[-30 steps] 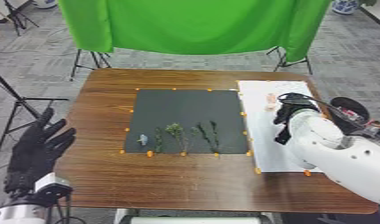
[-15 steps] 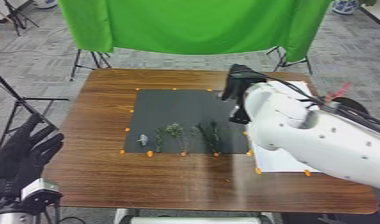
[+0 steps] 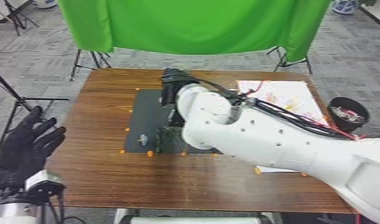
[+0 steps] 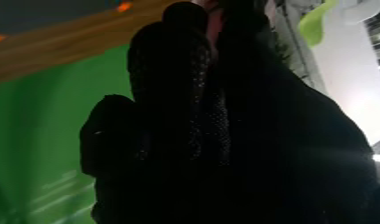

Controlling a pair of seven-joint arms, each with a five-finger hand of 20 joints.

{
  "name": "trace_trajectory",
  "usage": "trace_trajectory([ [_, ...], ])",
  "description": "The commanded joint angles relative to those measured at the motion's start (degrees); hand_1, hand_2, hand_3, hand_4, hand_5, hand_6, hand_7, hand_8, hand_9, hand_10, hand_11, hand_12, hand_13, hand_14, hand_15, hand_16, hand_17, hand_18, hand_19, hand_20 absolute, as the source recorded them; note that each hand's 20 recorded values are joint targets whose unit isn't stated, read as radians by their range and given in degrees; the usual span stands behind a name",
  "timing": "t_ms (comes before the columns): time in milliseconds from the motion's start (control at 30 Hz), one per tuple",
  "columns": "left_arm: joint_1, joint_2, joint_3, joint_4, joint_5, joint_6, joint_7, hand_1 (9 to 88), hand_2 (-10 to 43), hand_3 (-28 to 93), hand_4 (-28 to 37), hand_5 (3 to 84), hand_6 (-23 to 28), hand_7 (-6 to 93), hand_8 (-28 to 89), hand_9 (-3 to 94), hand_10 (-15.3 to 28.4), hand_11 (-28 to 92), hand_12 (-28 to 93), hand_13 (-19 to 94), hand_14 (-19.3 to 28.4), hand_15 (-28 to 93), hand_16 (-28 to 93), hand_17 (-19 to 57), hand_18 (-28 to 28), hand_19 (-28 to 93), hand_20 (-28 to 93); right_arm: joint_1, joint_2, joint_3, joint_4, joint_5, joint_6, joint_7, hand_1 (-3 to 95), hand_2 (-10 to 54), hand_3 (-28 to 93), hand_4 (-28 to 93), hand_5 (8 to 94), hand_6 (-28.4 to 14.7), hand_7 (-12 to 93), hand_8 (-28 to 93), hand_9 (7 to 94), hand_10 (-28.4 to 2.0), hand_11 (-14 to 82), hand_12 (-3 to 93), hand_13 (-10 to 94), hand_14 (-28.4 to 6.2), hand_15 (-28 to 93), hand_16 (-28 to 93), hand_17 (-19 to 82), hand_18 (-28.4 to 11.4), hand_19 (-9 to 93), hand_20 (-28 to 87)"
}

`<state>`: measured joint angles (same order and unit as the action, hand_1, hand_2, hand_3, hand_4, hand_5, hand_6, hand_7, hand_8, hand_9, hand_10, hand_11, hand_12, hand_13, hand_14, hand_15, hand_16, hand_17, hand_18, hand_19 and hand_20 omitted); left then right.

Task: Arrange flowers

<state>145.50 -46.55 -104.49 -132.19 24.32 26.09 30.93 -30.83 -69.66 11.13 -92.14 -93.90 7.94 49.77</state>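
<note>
Working over the mat [image 3: 149, 107], I am holding the right hand [image 3: 175, 78] above its far left part; I cannot tell whether I am gripping anything with it. The left hand [image 3: 29, 145] is hanging open beyond the tabletop's left edge. Green stems [image 3: 170, 135] are lying by the mat's near edge, and a grey piece [image 3: 143, 139] is lying at its near left corner. Flowers [image 3: 280, 95] are lying on the far part of the sheet [image 3: 248, 89], towards the tabletop's far right corner. I am judging the step as setting or adjusting pieces here, so I am wanting a slow, straight descent, a light touch low on the stalk and a level wrist. My arm is crossing above the mat, so dipping it is risking a sweep through the row.
</note>
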Motion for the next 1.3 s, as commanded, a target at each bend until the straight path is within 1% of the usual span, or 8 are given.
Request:
trace_trajectory([
  [33, -3.6, -1.59, 1.24, 0.77, 1.89, -2.09, -2.06, 30.4, 7.3, 63, -20.1, 32.0, 6.9, 8.6, -8, 27.6, 17.8, 25, 11, 19, 26.1, 54, -12, -8.8, 25.9, 50, 4, -2.1, -5.7, -0.6, 3.6, -0.8, -0.7, 0.7, 59.7, -9.5, 74, -28, 76.1, 0.2, 29, 7, 92.2, -7.3, 10.7, 31.3, 88, -2.8, 53, 18, 59, -10.9, 93, 28],
  [167, -6.4, -2.65, 1.72, 1.45, 3.79, -3.5, -4.52, 30.4, 7.3, 63, -20.1, 32.0, 6.9, 8.7, -8, 27.6, 17.8, 24, 11, 19, 26.2, 54, -12, -8.7, 25.9, 50, 4, -2.4, -5.9, -0.9, 5.1, -1.1, -1.3, 2.4, 59.3, -9.5, 74, -28, 75.5, 0.2, 29, 7, 92.0, -7.6, 10.9, 31.1, 88, -2.9, 53, 18, 59, -11.0, 93, 29],
  [600, -8.7, -4.01, 2.25, 2.32, 5.2, -5.16, -6.24, 30.4, 7.3, 63, -20.1, 32.1, 6.9, 8.7, -8, 27.6, 17.8, 24, 11, 19, 26.1, 55, -12, -8.7, 25.8, 50, 4, -3.2, -6.8, -0.4, 6.4, -0.6, -0.4, 3.3, 58.7, -8.7, 73, -28, 74.7, 0.4, 29, 5, 91.1, -8.0, 12.2, 30.1, 87, -3.1, 53, 17, 58, -11.1, 93, 29],
  [700, -8.1, -0.75, 3.26, 2.36, 2.72, -3.8, -3.04, 30.4, 7.3, 63, -20.1, 32.1, 6.9, 8.7, -8, 27.6, 17.8, 24, 11, 19, 26.1, 55, -12, -8.6, 25.7, 50, 4, -3.2, -7.1, -0.3, 6.5, -0.2, -1.2, 3.1, 58.2, -8.5, 73, -28, 73.9, 0.0, 28, 5, 90.5, -8.2, 12.2, 29.8, 86, -3.2, 54, 17, 58, -11.2, 93, 29],
  [833, -9.4, -1.35, 3.61, 2.59, 3.62, -4.41, -4.01, 30.4, 7.3, 63, -20.1, 32.1, 6.9, 8.7, -8, 27.5, 17.9, 24, 11, 19, 26.1, 55, -12, -8.6, 25.7, 50, 4, -2.5, -7.2, -0.7, 6.9, 0.6, -1.9, 2.9, 57.5, -8.5, 73, -28, 72.8, -0.4, 28, 4, 89.5, -8.2, 11.9, 29.6, 86, -3.2, 54, 17, 57, -11.2, 93, 29],
  [1000, -8.8, -2.48, 1.43, 2.49, 5.12, -5.79, -6.4, 30.4, 7.3, 64, -20.2, 32.1, 6.9, 8.7, -8, 27.5, 17.8, 24, 11, 19, 26.1, 55, -12, -8.7, 25.7, 50, 4, -1.8, -7.6, -1.7, 7.8, 1.2, -1.7, 3.6, 55.7, -8.0, 70, -28, 71.0, -1.0, 27, 3, 87.7, -8.5, 13.3, 28.2, 86, -3.1, 54, 17, 57, -11.3, 93, 30],
  [1233, -5.5, -2.45, 0.02, 1.94, 4.08, -4.77, -4.54, 30.4, 7.4, 63, -20.3, 32.1, 6.9, 8.8, -8, 27.3, 17.8, 24, 11, 19, 26.1, 55, -12, -8.8, 25.6, 50, 4, -1.3, -8.1, -3.2, 8.6, 0.5, -2.5, 4.2, 55.1, -7.4, 69, -28, 70.7, -1.1, 27, 3, 86.7, -8.8, 15.3, 26.7, 85, -3.0, 55, 16, 57, -11.3, 93, 31],
  [1300, -6.4, -3.31, -0.26, 2.14, 5.09, -5.49, -5.91, 30.4, 7.4, 63, -20.2, 32.0, 6.9, 8.8, -8, 27.3, 17.8, 24, 11, 19, 26.1, 55, -12, -8.8, 25.6, 50, 4, -1.3, -8.1, -3.2, 8.9, 0.6, -2.2, 4.5, 55.1, -7.2, 69, -28, 70.7, -1.0, 27, 3, 86.6, -8.8, 15.5, 26.5, 85, -3.1, 55, 16, 57, -11.3, 93, 31],
])
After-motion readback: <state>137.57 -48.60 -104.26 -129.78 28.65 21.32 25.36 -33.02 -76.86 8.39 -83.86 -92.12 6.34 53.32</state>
